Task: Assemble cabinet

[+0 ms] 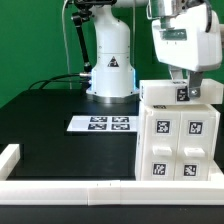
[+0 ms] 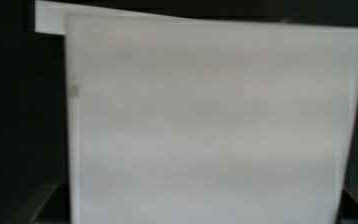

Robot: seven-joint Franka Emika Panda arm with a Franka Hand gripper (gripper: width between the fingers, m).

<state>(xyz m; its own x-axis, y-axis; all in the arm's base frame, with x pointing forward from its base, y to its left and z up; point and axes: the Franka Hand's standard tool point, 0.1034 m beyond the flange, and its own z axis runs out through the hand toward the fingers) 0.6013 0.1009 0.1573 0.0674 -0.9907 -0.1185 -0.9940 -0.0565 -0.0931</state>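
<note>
One cabinet (image 1: 180,140), one marker board (image 1: 101,124), jaws perhaps touching cabinet top

The gripper (image 1: 186,84) is meeting the top of the cabinet (image 1: 178,135) by the worktop's (image 1: 55,105) corner at the exterior view's right. Its fingertips are standing out against the white blocks, and the jaws are partly open. In the wrist view the cabinet is blurring into one white face and running off the picture's edge, while in the exterior view the arm (image 1: 180,28) is being cut off above.
</note>
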